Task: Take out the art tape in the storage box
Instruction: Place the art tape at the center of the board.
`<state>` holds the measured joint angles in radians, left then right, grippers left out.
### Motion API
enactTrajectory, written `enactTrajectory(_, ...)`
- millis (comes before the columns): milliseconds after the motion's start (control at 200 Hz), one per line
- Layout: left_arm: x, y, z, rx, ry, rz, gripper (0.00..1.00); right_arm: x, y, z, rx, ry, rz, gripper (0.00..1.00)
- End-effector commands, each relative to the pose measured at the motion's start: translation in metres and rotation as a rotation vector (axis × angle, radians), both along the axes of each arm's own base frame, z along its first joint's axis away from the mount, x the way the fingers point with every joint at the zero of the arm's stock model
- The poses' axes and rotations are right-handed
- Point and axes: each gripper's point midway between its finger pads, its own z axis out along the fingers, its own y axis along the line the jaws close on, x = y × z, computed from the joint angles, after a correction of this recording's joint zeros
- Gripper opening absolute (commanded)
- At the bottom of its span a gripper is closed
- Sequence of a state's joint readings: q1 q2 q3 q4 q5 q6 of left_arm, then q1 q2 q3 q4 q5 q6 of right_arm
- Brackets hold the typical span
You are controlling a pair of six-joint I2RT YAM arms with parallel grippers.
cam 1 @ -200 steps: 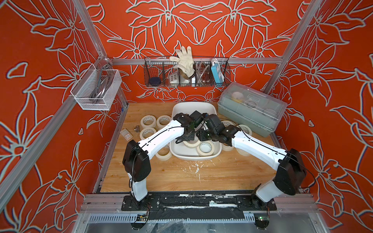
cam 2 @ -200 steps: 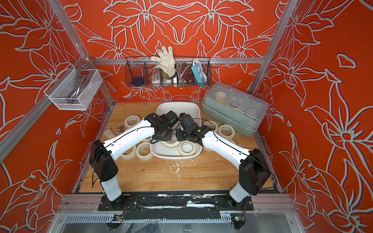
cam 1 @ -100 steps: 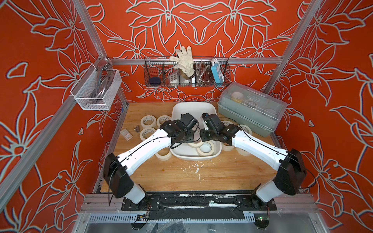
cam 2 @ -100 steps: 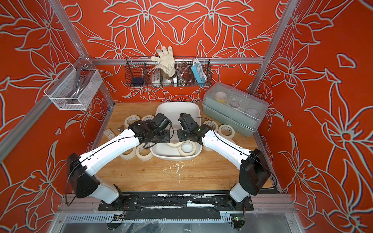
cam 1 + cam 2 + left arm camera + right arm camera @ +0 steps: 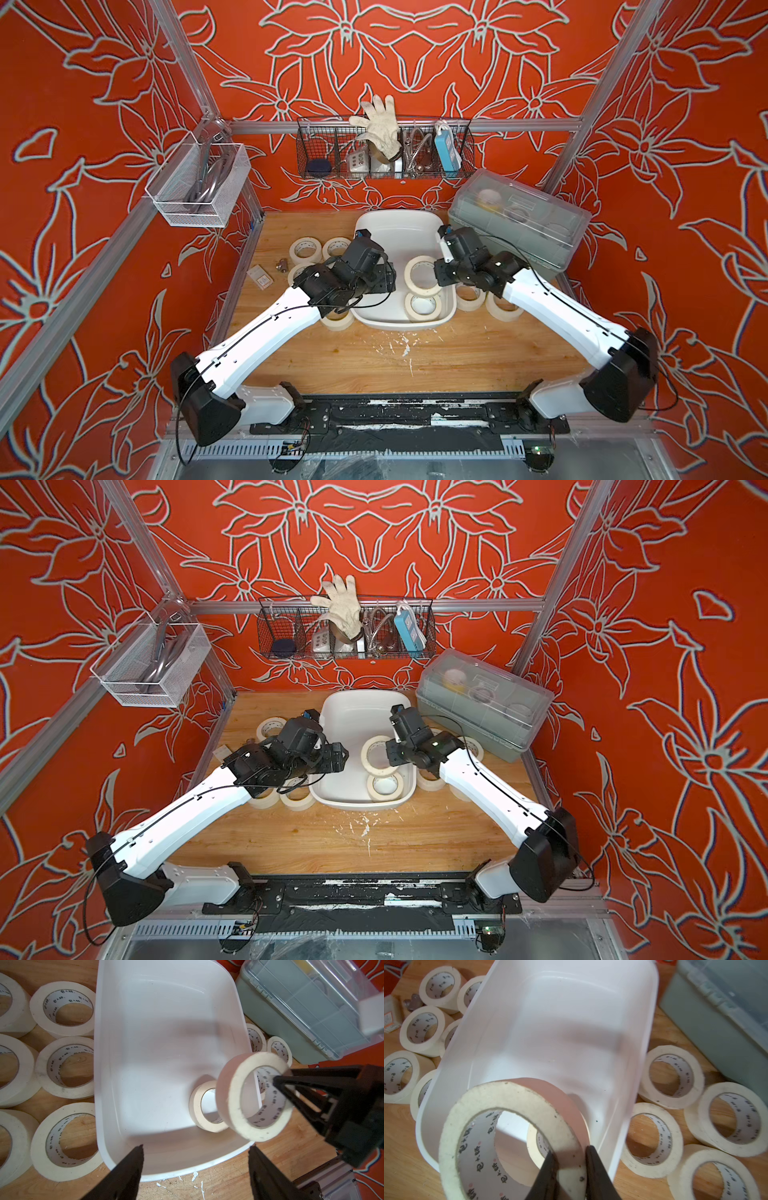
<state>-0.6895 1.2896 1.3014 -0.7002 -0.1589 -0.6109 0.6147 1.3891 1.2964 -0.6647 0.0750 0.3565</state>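
The right end effector (image 5: 570, 1151) is closed narrow on the wall of a cream masking-tape roll (image 5: 512, 1095) with a white printed core. One finger sits inside the core and the other against the outer wrap, which the left wrist view also shows (image 5: 259, 1133). The roll is tilted and held above the near right part of the wide, shallow, glossy white plastic storage box (image 5: 395, 245), and it shows in both top views (image 5: 420, 260) (image 5: 365, 754). The left end effector (image 5: 195, 1153) stands wide open with nothing between its fingers, over the left side of the box. A second roll (image 5: 196, 1105) of the same cream tape lies flat on the box floor in the near right corner, just under the lifted one, and shows in a top view (image 5: 409, 307); the rest of the box floor is bare white. More cream rolls (image 5: 62, 1007) lie flat on the wooden desk (image 5: 374, 357) just left of the box, close together. Four others (image 5: 672, 1076) lie flat on the right, between the box and the grey-green box with a translucent domed lid (image 5: 519, 224) at the far right of the desk.
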Motion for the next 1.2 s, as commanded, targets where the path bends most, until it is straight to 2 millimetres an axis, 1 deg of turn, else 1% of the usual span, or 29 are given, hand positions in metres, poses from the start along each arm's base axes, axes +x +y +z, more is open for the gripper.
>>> enactTrajectory(0, 0.005, 0.001, 0.002, -0.016, -0.015, 0.015, 0.79, -0.005, -0.036, 0.022, 0.027, -0.033, -0.068, 0.00)
enactTrajectory(60, 0.007, 0.000, -0.002, -0.016, -0.006, 0.014, 0.79, -0.008, -0.060, 0.022, 0.041, -0.026, -0.141, 0.00)
enactTrajectory(170, 0.011, -0.005, -0.009, -0.018, 0.014, 0.009, 0.80, -0.016, -0.098, 0.016, 0.085, -0.013, -0.270, 0.00)
enactTrajectory(320, 0.014, -0.012, -0.017, -0.021, 0.040, -0.004, 0.80, -0.029, -0.137, 0.003, 0.139, -0.004, -0.427, 0.00)
enactTrajectory(325, 0.015, -0.012, -0.018, -0.021, 0.041, -0.004, 0.80, -0.030, -0.139, 0.005, 0.144, -0.010, -0.432, 0.00)
enactTrajectory(480, 0.016, -0.015, -0.024, -0.012, 0.059, -0.008, 0.81, -0.050, -0.167, -0.022, 0.168, 0.036, -0.570, 0.00)
enactTrajectory(570, 0.016, -0.014, -0.026, -0.007, 0.063, -0.007, 0.81, -0.065, -0.182, -0.042, 0.135, 0.051, -0.646, 0.00)
enactTrajectory(626, 0.017, -0.013, -0.028, -0.005, 0.066, -0.005, 0.81, -0.073, -0.185, -0.053, 0.128, 0.062, -0.654, 0.00)
enactTrajectory(701, 0.017, -0.012, -0.031, -0.003, 0.073, -0.003, 0.81, -0.085, -0.181, -0.070, 0.141, 0.101, -0.636, 0.00)
enactTrajectory(836, 0.019, -0.013, -0.038, 0.001, 0.090, -0.001, 0.81, -0.100, -0.160, -0.103, 0.229, 0.187, -0.567, 0.00)
enactTrajectory(951, 0.021, -0.017, -0.044, -0.004, 0.106, -0.006, 0.81, -0.109, -0.153, -0.130, 0.244, 0.254, -0.550, 0.00)
enactTrajectory(1041, 0.021, -0.019, -0.049, -0.001, 0.121, -0.010, 0.81, -0.112, -0.151, -0.143, 0.241, 0.282, -0.544, 0.00)
enactTrajectory(1191, 0.021, -0.019, -0.056, 0.008, 0.140, -0.008, 0.81, -0.109, -0.149, -0.156, 0.254, 0.281, -0.544, 0.00)
